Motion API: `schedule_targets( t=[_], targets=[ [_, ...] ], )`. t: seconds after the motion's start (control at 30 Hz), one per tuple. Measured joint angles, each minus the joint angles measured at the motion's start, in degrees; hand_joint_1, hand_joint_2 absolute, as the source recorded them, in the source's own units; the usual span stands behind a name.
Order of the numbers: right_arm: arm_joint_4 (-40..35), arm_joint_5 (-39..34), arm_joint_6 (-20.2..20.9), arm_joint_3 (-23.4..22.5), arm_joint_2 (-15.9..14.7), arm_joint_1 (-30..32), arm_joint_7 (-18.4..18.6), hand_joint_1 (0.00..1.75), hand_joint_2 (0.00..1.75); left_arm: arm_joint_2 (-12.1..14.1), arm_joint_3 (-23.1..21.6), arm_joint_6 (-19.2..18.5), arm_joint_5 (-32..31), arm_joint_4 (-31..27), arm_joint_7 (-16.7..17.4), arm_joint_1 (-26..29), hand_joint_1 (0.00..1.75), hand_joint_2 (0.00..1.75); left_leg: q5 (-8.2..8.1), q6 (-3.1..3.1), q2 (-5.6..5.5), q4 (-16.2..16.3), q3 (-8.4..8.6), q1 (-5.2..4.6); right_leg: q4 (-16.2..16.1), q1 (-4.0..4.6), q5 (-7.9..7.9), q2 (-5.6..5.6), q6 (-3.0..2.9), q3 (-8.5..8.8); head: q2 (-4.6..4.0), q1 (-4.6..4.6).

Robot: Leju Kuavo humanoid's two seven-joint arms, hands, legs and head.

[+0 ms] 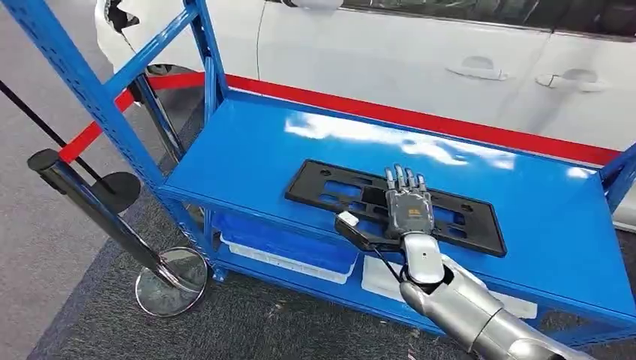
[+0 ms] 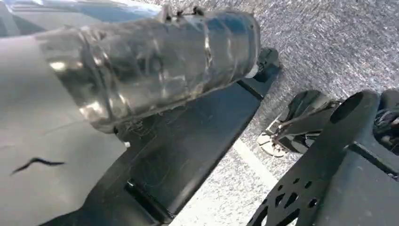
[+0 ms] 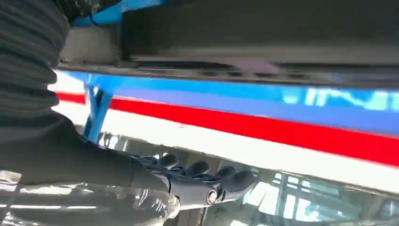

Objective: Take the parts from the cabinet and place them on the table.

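One flat black slotted plastic part (image 1: 390,204) lies on the glossy blue shelf (image 1: 255,150); the right hand (image 1: 408,210) rests on it, fingers straight and together, gripping nothing.

A flat black plastic rectangular frame part (image 1: 330,189) with cut-out openings lies flat on the glossy blue metal shelf top (image 1: 247,150), its long side running slightly diagonal, near the shelf's front edge.

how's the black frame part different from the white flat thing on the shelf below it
The black frame part lies on the top shelf with open cut-outs, under the right robot hand. The white flat thing sits on the lower shelf, mostly hidden and apparently solid. Both lie flat on the blue rack.
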Motion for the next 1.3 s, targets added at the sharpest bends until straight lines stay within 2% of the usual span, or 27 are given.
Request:
schedule_targets(
  t=[0.07, 0.1, 0.2, 0.27, 0.3, 0.33, 0.4, 0.43, 0.47, 0.5, 0.53, 0.57, 0.6, 0.63, 0.73, 0.77, 0.8, 0.83, 0.9, 0.93, 0.97, 1.0, 1.03, 1.1, 1.13, 1.17, 1.3],
  targets=[
    [-0.2, 1.4, 1.9, -0.4, -1.0, -0.1, 0.1, 0.00, 1.75, 0.0, 0.0, 0.0, -0.3, 0.0, 0.2, 0.0, 0.00, 0.00, -0.53, -0.29, -0.02, 0.7, 0.00, 0.01, -9.7, -0.14, 4.01, -0.10, -0.13, 4.79, 0.00, 0.00],
    [-0.2, 1.8, 2.4, -0.5, -1.2, -0.1, 0.2, 0.00, 1.75, 0.1, 0.0, 0.1, -0.3, 0.0, 0.3, 0.0, 0.00, 0.00, -0.75, -0.56, -0.01, 0.8, -0.30, -0.20, -10.5, -0.03, 2.60, -0.09, -0.21, 5.34, 0.00, -0.04],
    [-0.6, 3.6, 2.7, -0.6, -1.6, 0.0, 0.4, 0.00, 1.75, 0.2, 0.0, 0.2, -0.6, 0.0, 0.8, -0.1, 0.00, 0.00, -0.77, -1.12, 0.06, 0.8, -0.27, -0.40, -10.9, 0.29, 3.01, 0.20, -0.92, 5.43, 0.00, -0.20],
    [-0.6, 5.1, 2.1, -0.6, -1.7, 0.1, 0.6, 0.00, 1.75, 0.2, 0.0, 0.3, -0.8, 0.0, 1.0, -0.2, 0.00, 0.00, -1.29, -1.65, 0.10, 1.1, -0.47, -0.35, -11.3, -0.13, 3.25, 0.13, -1.59, 5.73, 0.00, -0.15],
    [-0.6, 5.8, 1.7, -0.6, -1.8, 0.2, 0.7, 0.00, 1.75, 0.2, 0.0, 0.3, -0.8, 0.0, 1.0, -0.2, 0.00, 0.00, -2.52, -2.04, 0.14, 2.7, -0.94, -0.27, -11.3, -0.16, 3.20, 0.07, -1.70, 5.90, 0.00, -0.26],
    [-0.5, 6.7, 1.1, -0.6, -1.9, 0.3, 0.7, 0.12, 1.75, 0.2, 0.0, 0.5, -0.9, 0.0, 1.0, -0.2, 0.00, 0.00, -4.48, -2.32, 0.13, 6.0, -2.32, -0.21, -11.3, -0.19, 3.17, -0.01, -1.95, 5.92, 0.00, -0.46],
    [-0.5, 7.5, 0.9, -0.8, -2.2, 0.7, 0.7, 0.12, 1.75, 0.2, 0.0, 0.7, -1.1, 0.0, 1.0, -0.2, 0.00, 0.00, -8.30, -2.67, 0.14, 14.5, -6.18, -0.04, -11.3, -0.10, 3.13, -0.11, -2.13, 5.91, 0.00, -0.42],
    [-0.5, 7.8, 1.0, -0.8, -2.3, 0.9, 0.7, 0.12, 1.75, 0.2, 0.0, 0.8, -1.4, 0.0, 1.0, -0.3, 0.00, 0.00, -9.00, -2.70, 0.13, 17.5, -7.55, -0.04, -11.3, -0.07, 3.11, -0.11, -2.15, 5.91, 0.00, -0.48],
    [-0.5, 7.8, 1.3, -0.9, -2.3, 1.2, 0.7, 0.86, 1.75, 0.2, 0.0, 0.8, -1.5, 0.0, 1.2, -0.4, 0.00, 0.00, -8.36, -2.63, 0.13, 18.0, -7.80, -0.04, -11.3, -0.04, 3.09, -0.09, -2.19, 5.99, 0.00, -0.41],
    [-0.5, 7.8, 1.8, -1.2, -2.3, 1.3, 0.7, 1.57, 1.75, 0.2, 0.0, 0.8, -1.6, 0.0, 1.2, -0.5, 0.00, 0.00, -6.32, -2.46, 0.13, 15.7, -6.68, -0.05, -11.3, -0.02, 3.07, 0.03, -2.21, 6.08, -0.02, -0.46],
    [-0.5, 7.8, 2.1, -1.4, -2.3, 1.4, 0.7, 1.62, 1.75, 0.2, 0.0, 0.8, -1.6, 0.0, 1.2, -0.4, 0.00, 0.00, -4.55, -2.27, 0.13, 12.6, -5.23, -0.05, -11.3, 0.00, 3.04, 0.11, -2.23, 6.19, 0.00, -0.48],
    [-0.5, 7.8, 2.4, -1.6, -2.3, 1.5, 0.7, 1.71, 1.75, 0.3, 0.0, 0.9, -1.7, 0.0, 1.3, -0.4, 0.00, 0.00, -1.61, -1.90, 0.13, 6.9, -2.41, -0.10, -11.3, 0.02, 2.99, 0.20, -2.19, 6.39, 0.00, -0.44],
    [-0.5, 7.8, 2.5, -1.6, -2.3, 1.6, 0.7, 1.75, 1.75, 0.4, 0.0, 0.9, -1.8, 0.0, 1.3, -0.2, 0.00, 0.00, -0.41, -1.49, 0.13, 1.8, -0.39, -0.22, -11.3, -0.01, 2.92, 0.23, -2.09, 6.49, 0.00, -0.46],
    [-0.5, 7.7, 2.7, -1.8, -2.4, 1.6, 0.6, 1.71, 1.75, 0.5, 0.0, 0.9, -1.8, 0.0, 1.3, -0.2, 0.00, 0.00, -1.02, -1.34, 0.09, 1.1, 0.42, -0.62, -11.4, 0.25, 3.02, 0.22, -1.85, 6.19, 0.00, -0.31],
    [-0.4, 7.0, 3.7, -1.9, -2.4, 2.1, 0.3, 1.75, 1.75, 0.5, 0.0, 0.9, -2.3, 0.0, 1.3, -0.3, 0.00, 0.00, -0.85, -1.03, -0.05, 0.6, 0.05, -0.85, -11.8, 0.02, 3.50, 0.11, -1.07, 5.88, 0.00, -0.44],
    [-0.4, 6.5, 3.8, -1.9, -2.4, 2.2, 0.0, 1.75, 1.75, 0.5, 0.0, 0.9, -2.4, 0.0, 1.4, -0.2, 0.00, 0.00, -0.55, -0.71, -0.04, 0.1, 0.21, -0.65, -11.9, 0.12, 3.59, 0.14, -0.74, 6.02, 0.00, -0.37],
    [-0.4, 6.1, 3.8, -2.0, -2.4, 2.3, -0.2, 1.75, 1.75, 0.5, 0.0, 0.9, -2.7, 0.0, 1.4, -0.2, 0.00, 0.00, -0.07, -0.31, 0.12, -0.7, 0.81, -0.03, -11.3, 0.01, 2.90, 0.13, -0.47, 5.63, 0.00, -0.31],
    [-0.4, 5.7, 3.7, -2.3, -2.4, 2.3, -0.4, 1.75, 1.75, 0.6, 0.0, 0.9, -2.7, 0.0, 1.4, -0.3, 0.00, 0.00, 0.04, -0.08, 0.07, -1.0, 0.98, -0.16, -9.5, 0.19, 1.53, 0.05, -0.35, 5.01, 0.00, -0.28],
    [-0.4, 4.8, 2.8, -2.7, -2.4, 2.6, -0.6, 1.73, 1.75, 0.6, 0.0, 1.0, -3.0, 0.0, 1.4, -0.3, 0.00, 0.00, 0.02, 0.19, 0.11, -0.9, 0.94, -0.24, -0.6, 0.14, -2.77, 0.00, -0.20, 1.07, 0.00, -0.17],
    [-0.4, 4.4, 2.0, -2.9, -2.4, 2.9, -0.9, 1.73, 1.75, 0.6, 0.0, 1.2, -3.3, 0.0, 1.4, -0.2, 0.00, 0.00, -0.02, 0.26, 0.11, -0.8, 0.92, -0.26, 3.4, 0.14, -4.25, 0.00, -0.11, -0.87, 0.00, -0.15],
    [-0.4, 4.2, 0.9, -3.0, -2.4, 3.3, -1.4, 1.75, 1.75, 0.6, 0.0, 1.7, -3.4, 0.0, 1.3, -0.1, 0.00, 0.00, -0.05, 0.27, 0.08, -0.8, 0.91, -0.27, 6.3, 0.12, -4.87, -0.01, -0.05, -2.39, 0.00, -0.18],
    [-0.4, 4.2, 0.1, -3.1, -2.4, 3.4, -1.5, 1.75, 1.75, 0.7, 0.0, 2.1, -3.7, 0.0, 1.3, 0.0, 0.00, 0.00, -0.11, 0.28, 0.06, -0.7, 0.96, -0.26, 6.2, 0.06, -4.07, -0.02, 0.00, -2.47, 0.00, -0.18],
    [-0.4, 4.2, -0.4, -3.1, -2.4, 3.4, -1.7, 1.75, 1.75, 0.7, 0.0, 2.4, -3.8, 0.0, 1.3, 0.0, 0.00, 0.00, -0.20, 0.23, 0.02, -0.6, 1.02, -0.24, 3.6, -0.05, -2.13, -0.06, 0.04, -1.28, 0.00, -0.17],
    [-0.8, 4.2, -1.0, -3.2, -2.4, 3.4, -2.3, 1.75, 1.75, 0.7, 0.0, 3.0, -4.0, 0.0, 1.3, -0.1, 0.00, 0.00, -0.73, -0.11, -0.06, 0.0, 1.12, -0.11, -7.2, -0.43, 3.29, -0.12, 0.18, 4.06, 0.00, -0.15],
    [-1.0, 4.2, -1.4, -3.2, -2.4, 3.4, -2.5, 1.75, 1.75, 0.7, 0.0, 3.4, -4.4, 0.0, 1.3, -0.1, 0.00, 0.00, -1.05, -0.45, -0.09, 0.4, 0.90, -0.09, -10.4, -0.50, 2.78, -0.09, 0.20, 5.57, 0.00, -0.20],
    [-1.3, 4.2, -2.0, -3.3, -2.2, 3.4, -2.6, 1.73, 1.75, 0.7, 0.0, 4.0, -4.7, 0.0, 1.3, -0.3, 0.00, 0.00, -1.26, -0.76, -0.21, 1.0, 0.38, -0.55, -10.8, -0.08, 2.67, -0.03, -0.06, 5.88, 0.00, -0.13],
    [-3.1, 4.4, -3.9, -3.3, -2.1, 4.0, -2.7, 1.75, 1.75, 0.7, 0.0, 6.4, -6.1, 0.0, 1.3, -0.3, 0.00, 0.00, -1.12, -1.44, -0.29, 0.7, 0.28, -0.45, -10.8, -0.16, 3.00, 0.01, -1.25, 5.50, 0.00, -0.33]
  ],
)
